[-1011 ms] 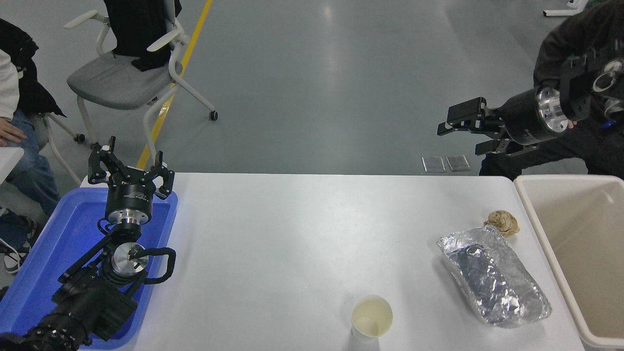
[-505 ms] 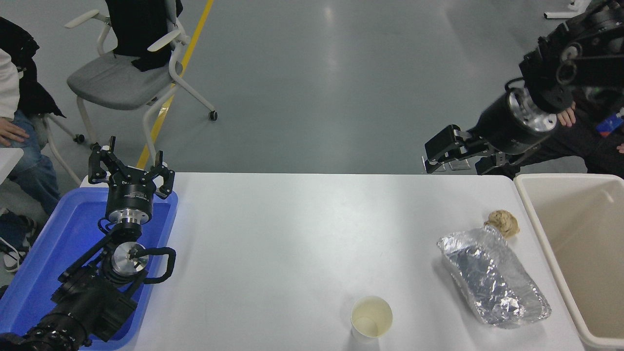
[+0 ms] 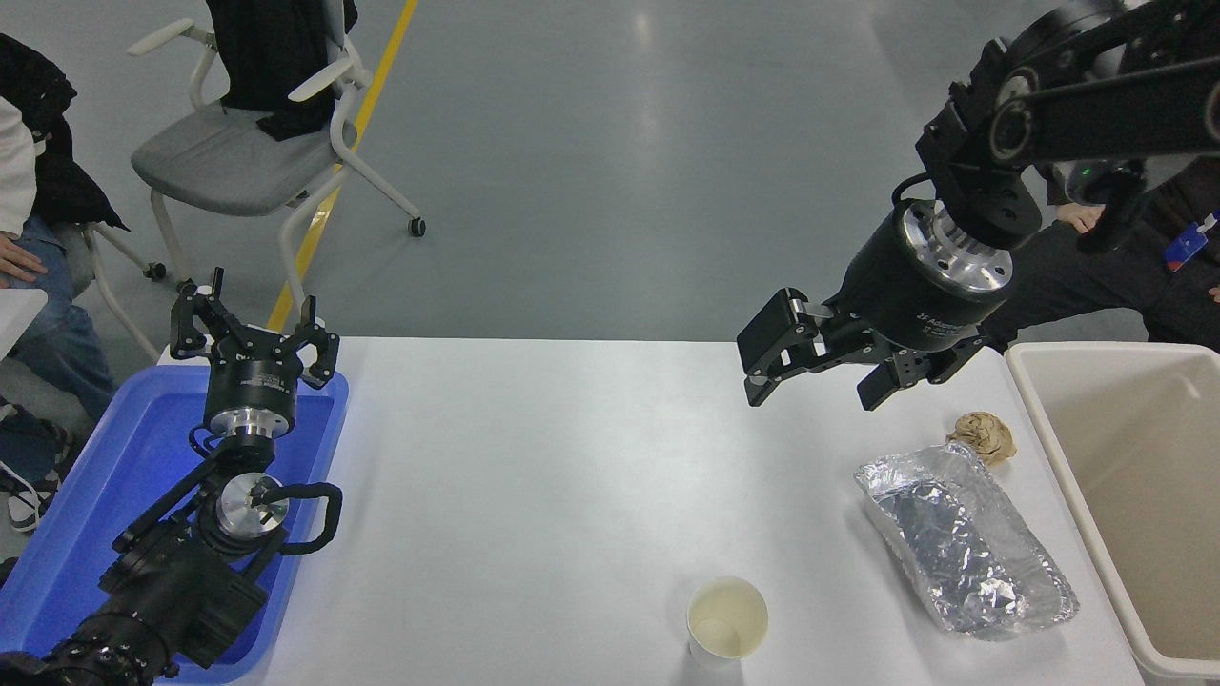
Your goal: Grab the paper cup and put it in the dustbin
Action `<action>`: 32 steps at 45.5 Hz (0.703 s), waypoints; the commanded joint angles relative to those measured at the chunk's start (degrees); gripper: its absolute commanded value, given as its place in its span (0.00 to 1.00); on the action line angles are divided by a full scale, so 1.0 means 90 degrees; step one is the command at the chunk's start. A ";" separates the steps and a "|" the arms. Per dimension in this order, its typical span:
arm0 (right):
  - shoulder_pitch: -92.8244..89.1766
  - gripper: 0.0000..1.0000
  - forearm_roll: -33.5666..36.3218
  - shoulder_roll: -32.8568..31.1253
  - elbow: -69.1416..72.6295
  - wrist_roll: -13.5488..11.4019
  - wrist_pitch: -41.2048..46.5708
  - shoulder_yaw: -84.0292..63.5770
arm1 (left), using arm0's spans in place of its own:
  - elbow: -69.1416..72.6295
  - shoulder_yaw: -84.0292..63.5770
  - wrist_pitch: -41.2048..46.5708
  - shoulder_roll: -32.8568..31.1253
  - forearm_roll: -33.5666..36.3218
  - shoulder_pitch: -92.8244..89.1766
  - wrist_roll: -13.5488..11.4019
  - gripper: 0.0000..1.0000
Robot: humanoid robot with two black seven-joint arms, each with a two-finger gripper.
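The paper cup [image 3: 726,620] stands upright near the bottom edge of the frame, a little right of centre, on the white table [image 3: 534,476]. The right gripper [image 3: 818,376] hangs over the table's far edge in the upper right with its jaws spread wide and nothing between them. Below it lie a foil bag [image 3: 967,543] and a crumpled brown paper ball [image 3: 984,435], beside the dustbin [image 3: 1058,448] at the right edge. The left gripper [image 3: 253,329] sits over the blue tray [image 3: 67,534] at lower left, fingers apart.
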 commanded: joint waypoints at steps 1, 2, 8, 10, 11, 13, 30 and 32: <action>-0.0532 1.00 0.0300 0.0456 0.0088 0.0004 -0.0592 0.0021 | 0.0001 0.0000 0.0000 0.0005 -0.0001 0.0005 0.0000 0.99; -0.0611 1.00 0.0271 0.0456 0.0078 0.0004 -0.0670 0.0040 | 0.0001 0.0000 0.0000 0.0005 -0.0001 0.0005 0.0000 0.99; -0.1079 1.00 0.0212 0.0407 0.0058 0.0004 -0.0983 0.0079 | 0.0001 -0.0010 0.0000 0.0005 -0.0001 0.0005 0.0000 0.99; -0.1226 1.00 0.0192 0.0349 0.0078 -0.0005 -0.1003 0.0079 | 0.0001 -0.0010 0.0000 0.0005 -0.0001 0.0005 -0.0009 0.99; -0.1294 1.00 0.0163 0.0281 0.0088 0.0004 -0.1003 0.0079 | 0.0001 -0.0010 0.0000 0.0005 -0.0001 0.0005 -0.0009 0.99; -0.1470 1.00 0.0017 0.0144 0.0088 -0.0005 -0.1022 0.0079 | 0.0001 -0.0010 0.0000 0.0005 -0.0001 0.0005 -0.0009 0.99; -0.3091 1.00 -0.1175 -0.1038 0.0029 -0.0054 -0.1423 0.0626 | 0.0001 -0.0010 0.0000 -0.0015 -0.0010 0.0005 -0.0009 0.99; -0.3247 1.00 -0.1272 -0.1184 0.0029 -0.0054 -0.1442 0.0723 | 0.0001 -0.0010 0.0000 -0.0015 -0.0001 0.0005 -0.0009 0.99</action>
